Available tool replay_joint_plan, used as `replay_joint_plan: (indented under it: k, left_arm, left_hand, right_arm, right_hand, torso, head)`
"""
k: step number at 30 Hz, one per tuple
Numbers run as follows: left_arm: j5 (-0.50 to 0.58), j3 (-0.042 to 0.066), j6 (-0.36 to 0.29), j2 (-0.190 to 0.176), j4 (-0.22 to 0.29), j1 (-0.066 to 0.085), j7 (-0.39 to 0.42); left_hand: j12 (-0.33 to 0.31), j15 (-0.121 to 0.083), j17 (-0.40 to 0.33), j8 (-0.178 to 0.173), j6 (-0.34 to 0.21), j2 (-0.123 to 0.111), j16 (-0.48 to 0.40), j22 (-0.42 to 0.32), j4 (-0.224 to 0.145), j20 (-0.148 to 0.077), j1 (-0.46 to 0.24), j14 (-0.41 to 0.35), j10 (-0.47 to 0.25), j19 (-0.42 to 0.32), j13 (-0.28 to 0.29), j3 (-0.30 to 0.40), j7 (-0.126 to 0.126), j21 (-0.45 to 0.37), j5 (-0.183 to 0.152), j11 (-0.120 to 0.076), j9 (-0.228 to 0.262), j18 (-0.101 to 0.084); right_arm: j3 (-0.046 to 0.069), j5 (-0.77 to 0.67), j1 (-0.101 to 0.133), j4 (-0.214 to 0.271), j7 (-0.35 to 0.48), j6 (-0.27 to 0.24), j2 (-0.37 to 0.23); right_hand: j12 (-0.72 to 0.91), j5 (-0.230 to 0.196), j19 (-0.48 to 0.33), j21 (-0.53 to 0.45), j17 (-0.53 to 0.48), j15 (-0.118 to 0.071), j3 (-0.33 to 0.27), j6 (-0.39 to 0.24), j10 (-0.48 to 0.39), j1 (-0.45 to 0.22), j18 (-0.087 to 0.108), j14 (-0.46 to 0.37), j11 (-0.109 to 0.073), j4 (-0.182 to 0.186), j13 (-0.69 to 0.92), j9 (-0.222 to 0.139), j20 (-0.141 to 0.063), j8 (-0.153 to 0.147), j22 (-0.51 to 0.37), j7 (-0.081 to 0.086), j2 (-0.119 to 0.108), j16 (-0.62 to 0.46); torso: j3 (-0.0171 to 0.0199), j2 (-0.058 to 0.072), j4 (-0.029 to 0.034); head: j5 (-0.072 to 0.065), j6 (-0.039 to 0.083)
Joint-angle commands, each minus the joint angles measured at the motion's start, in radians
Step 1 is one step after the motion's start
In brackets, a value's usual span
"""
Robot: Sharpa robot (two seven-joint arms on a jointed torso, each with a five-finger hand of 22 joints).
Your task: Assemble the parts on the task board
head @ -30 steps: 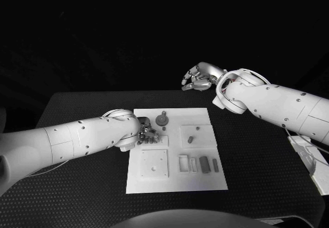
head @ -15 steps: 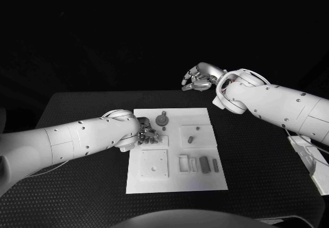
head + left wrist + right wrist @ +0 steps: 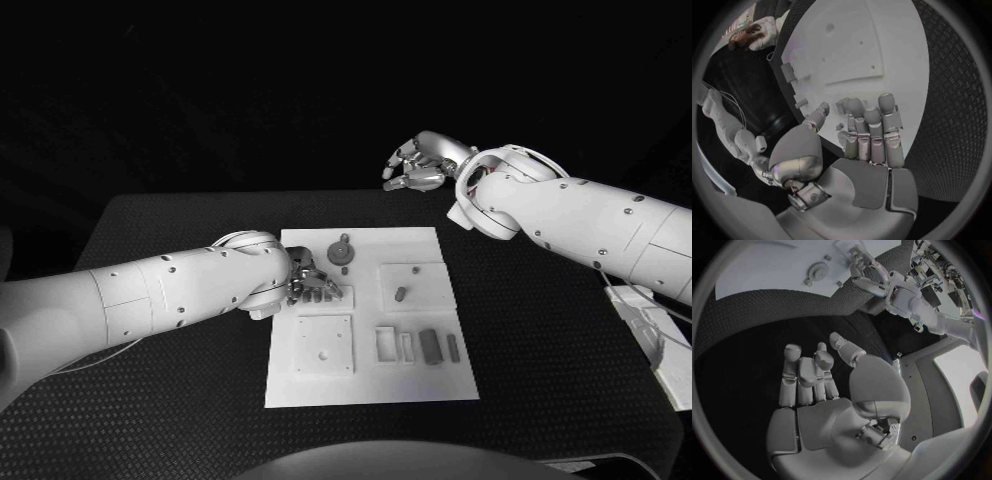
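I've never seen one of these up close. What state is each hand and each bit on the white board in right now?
left hand: low over the board's left side, fingers apart, holding nothing
right hand: raised beyond the table's far edge, fingers loosely curled, holding nothing
task board: flat on the table
round part: on the board near the far edge
small peg: lying loose on a square block
two dark bars: lying side by side

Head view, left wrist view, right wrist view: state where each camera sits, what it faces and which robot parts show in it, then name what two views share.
Head view: on the robot's head, looking down at the task board on the black table; both white arms, left hand over the board, right hand raised beyond it.
Left wrist view: behind the left hand, facing the board beneath it.
Right wrist view: behind the right hand, facing the table and the board farther off.
Shared: the right wrist and head views both show the left hand at the board.
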Motion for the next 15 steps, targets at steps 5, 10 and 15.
replay_joint_plan:
  k: [5, 10, 15]
  left_arm:
    - [0.026, 0.002, -0.023, -0.016, 0.011, 0.0, 0.014]
    - [0.06, 0.032, -0.028, -0.043, 0.027, 0.002, 0.015]
    - [0.085, 0.083, 0.017, -0.073, 0.042, 0.017, 0.012]
  left_hand:
    - [0.001, 0.001, 0.0, 0.004, -0.009, -0.008, 0.003, 0.016, 0.002, 0.002, -0.022, -0.011, -0.008, -0.01, 0.002, -0.018, 0.0, -0.005, -0.004, 0.001, 0.001, 0.007]
    - [0.0, 0.0, 0.0, 0.005, -0.012, 0.009, 0.003, 0.016, -0.007, 0.002, -0.02, -0.013, -0.011, -0.011, 0.002, -0.023, 0.001, -0.007, -0.004, 0.001, 0.001, 0.008]
    - [-0.043, 0.021, -0.029, -0.059, -0.081, 0.073, -0.041, 0.0, -0.054, 0.02, -0.012, -0.062, -0.064, -0.061, -0.024, -0.047, 0.039, -0.049, -0.003, 0.036, -0.04, -0.003]
  right_arm:
    - [0.001, 0.001, -0.002, 0.001, 0.008, 0.007, -0.002]
    - [0.001, 0.003, -0.004, 0.0, 0.008, 0.005, -0.008]
    - [0.001, 0.012, -0.004, -0.007, 0.01, -0.004, -0.014]
  right_hand:
    - [-0.004, 0.002, 0.002, -0.006, 0.0, -0.001, 0.0, 0.002, -0.005, -0.01, 0.011, -0.008, -0.001, 0.0, 0.001, 0.002, 0.0, -0.006, 0.014, 0.008, -0.001, -0.004]
    - [-0.004, 0.002, 0.002, -0.006, 0.0, -0.001, 0.0, 0.002, -0.006, -0.01, 0.011, -0.008, -0.001, 0.0, 0.001, 0.002, 0.0, -0.007, 0.014, 0.008, -0.001, -0.004]
    - [-0.005, 0.002, 0.002, -0.006, 0.001, -0.001, 0.0, 0.0, -0.006, -0.011, 0.011, -0.008, 0.0, 0.0, 0.002, 0.002, 0.0, -0.008, 0.014, 0.009, -0.002, -0.004]
  torso:
    - [-0.0008, 0.0, -0.0008]
    - [-0.0004, -0.001, 0.0005]
    - [0.0002, -0.002, 0.0027]
  head:
    - [0.0, 0.004]
    - [-0.001, 0.013]
    - [-0.001, 0.027]
